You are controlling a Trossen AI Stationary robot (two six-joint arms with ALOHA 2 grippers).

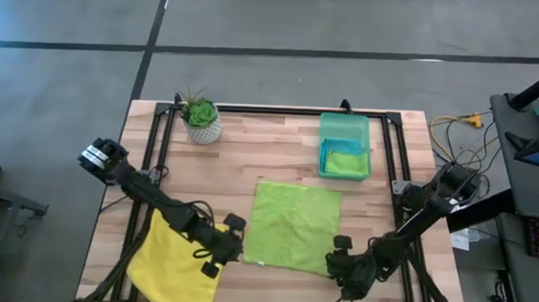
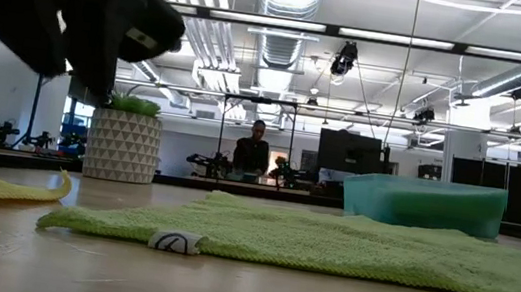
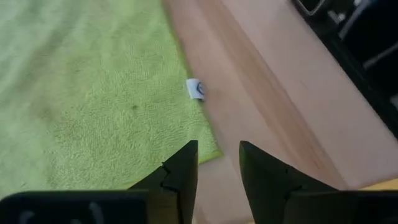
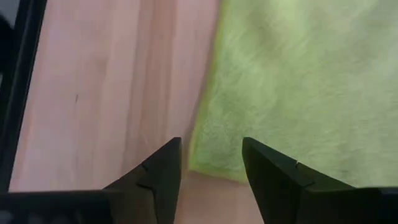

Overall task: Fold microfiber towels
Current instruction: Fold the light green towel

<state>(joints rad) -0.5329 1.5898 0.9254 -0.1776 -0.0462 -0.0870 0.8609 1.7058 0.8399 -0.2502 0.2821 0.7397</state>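
Observation:
A lime green towel (image 1: 293, 227) lies spread flat in the middle of the table; it also shows in the low view (image 2: 328, 244), with a small white tag (image 3: 196, 89) at its near edge. My left gripper (image 1: 232, 247) is open just over the towel's near left corner (image 3: 208, 151). My right gripper (image 1: 342, 263) is open just over its near right corner (image 4: 200, 163). A yellow towel (image 1: 173, 267) lies at the near left, partly under my left arm. A second lime towel (image 1: 346, 162) lies in the green bin (image 1: 345, 127). I cannot make out a teal towel.
A potted plant (image 1: 201, 119) stands at the far left of the table, and the green bin stands at the far right. A black frame (image 1: 280, 109) runs around the table's edges. A person (image 2: 252, 150) is in the room beyond the table.

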